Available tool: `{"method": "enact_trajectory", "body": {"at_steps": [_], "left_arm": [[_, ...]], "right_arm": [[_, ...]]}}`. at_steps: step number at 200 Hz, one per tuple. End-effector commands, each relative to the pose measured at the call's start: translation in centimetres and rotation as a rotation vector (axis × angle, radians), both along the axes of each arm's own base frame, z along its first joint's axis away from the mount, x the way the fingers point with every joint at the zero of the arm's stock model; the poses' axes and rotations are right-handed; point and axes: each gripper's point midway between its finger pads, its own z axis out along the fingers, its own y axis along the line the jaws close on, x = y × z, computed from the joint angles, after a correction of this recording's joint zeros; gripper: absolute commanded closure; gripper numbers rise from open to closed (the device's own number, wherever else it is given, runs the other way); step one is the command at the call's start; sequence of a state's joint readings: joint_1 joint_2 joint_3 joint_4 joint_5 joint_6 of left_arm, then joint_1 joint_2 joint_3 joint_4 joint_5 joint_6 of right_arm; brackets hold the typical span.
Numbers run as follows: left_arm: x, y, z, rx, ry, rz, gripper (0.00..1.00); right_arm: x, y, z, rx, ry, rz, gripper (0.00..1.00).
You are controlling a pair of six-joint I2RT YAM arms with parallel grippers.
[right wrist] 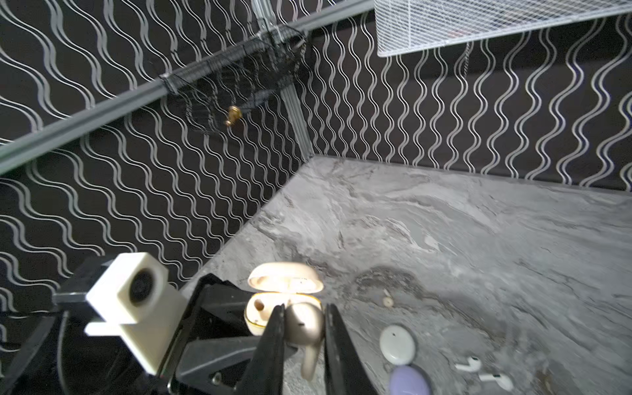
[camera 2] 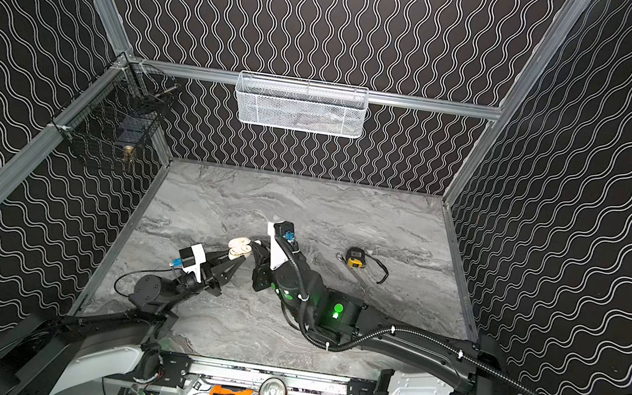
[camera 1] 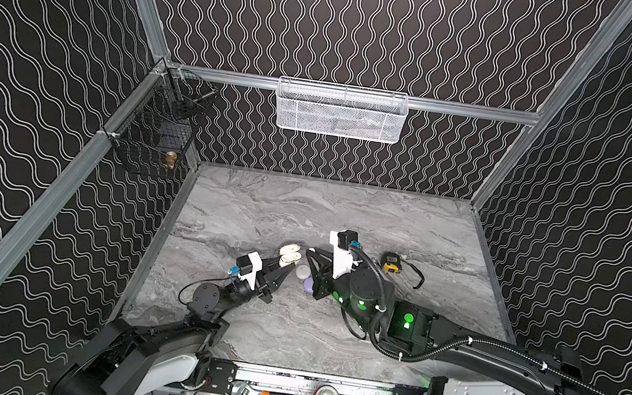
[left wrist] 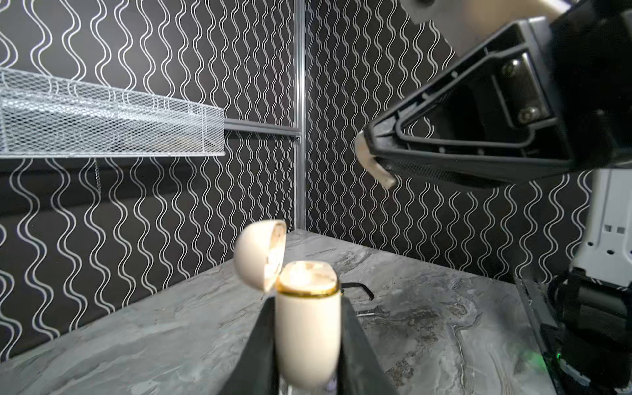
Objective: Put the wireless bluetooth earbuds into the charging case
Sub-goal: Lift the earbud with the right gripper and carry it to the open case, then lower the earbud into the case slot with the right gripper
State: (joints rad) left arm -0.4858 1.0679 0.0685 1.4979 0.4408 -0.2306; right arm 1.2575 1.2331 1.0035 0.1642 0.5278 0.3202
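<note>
My left gripper (left wrist: 307,307) is shut on the body of a cream-beige charging case (left wrist: 307,338), held upright with its lid (left wrist: 260,256) hinged open. In both top views the case (camera 1: 289,255) (camera 2: 238,248) sits mid-table between the two grippers. My right gripper (right wrist: 304,313) is shut on a cream-beige earbud (right wrist: 304,326), stem hanging down, right beside the case's open top (right wrist: 260,313). In the left wrist view that earbud (left wrist: 372,166) pokes from the right fingertips, above and off to one side of the case. Two white stemmed earbuds (right wrist: 470,364) (right wrist: 496,380) lie on the table.
A white round case (right wrist: 397,343) (camera 1: 302,271) and a lilac one (right wrist: 408,379) lie beside the right gripper. A yellow tape measure (camera 1: 391,261) lies to the right. A white mesh basket (camera 1: 339,111) and a black wire basket (camera 1: 156,130) hang on the walls.
</note>
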Motion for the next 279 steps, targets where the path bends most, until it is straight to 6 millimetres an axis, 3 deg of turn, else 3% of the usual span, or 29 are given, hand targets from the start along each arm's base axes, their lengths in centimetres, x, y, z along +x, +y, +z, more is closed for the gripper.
{"method": "enact_trajectory", "body": {"at_steps": [1,20,38,62,111,118,188,232,234,237,279], "left_arm": [[-0.1,0.5,3.5,-0.103,-0.047,0.001,1.0],[-0.1,0.3,6.2,-0.163,-0.068,-0.032,1.0],[-0.1,0.5,7.6,-0.188,-0.093,-0.031,1.0],[-1.1,0.5,7.3,-0.161,-0.129,-0.04,1.0],[-2.2,0.1,6.1,-0.119,-0.147,-0.066,1.0],[-2.3,-0.1,6.1,-0.113,-0.151,-0.077,1.0],[-3.3,-0.4,6.3,-0.095,-0.192,-0.104,1.0],[-3.6,-0.5,6.5,-0.096,-0.201,-0.112,1.0],[-3.6,-0.5,6.5,-0.097,-0.201,-0.112,1.0],[-3.7,-0.5,6.6,-0.097,-0.203,-0.113,1.0],[-4.0,-0.5,6.7,-0.096,-0.215,-0.12,1.0]], "right_arm": [[-1.1,0.0,3.2,0.126,-0.082,0.038,0.82],[-1.5,-0.2,4.7,0.164,-0.109,0.058,0.83],[-1.9,-0.5,6.1,0.185,-0.133,0.078,0.83],[-2.4,-1.0,7.6,0.206,-0.156,0.091,0.83],[-3.7,0.5,7.7,0.202,-0.186,0.165,0.82],[-3.8,0.7,9.0,0.226,-0.197,0.173,0.82],[-3.2,2.3,7.5,0.194,-0.191,0.164,0.81],[-3.3,2.1,7.3,0.205,-0.198,0.167,0.8],[-3.3,2.1,6.1,0.182,-0.191,0.17,0.81],[-3.3,2.1,5.9,0.18,-0.191,0.171,0.8],[-3.5,1.7,5.0,0.181,-0.197,0.174,0.81]]}}
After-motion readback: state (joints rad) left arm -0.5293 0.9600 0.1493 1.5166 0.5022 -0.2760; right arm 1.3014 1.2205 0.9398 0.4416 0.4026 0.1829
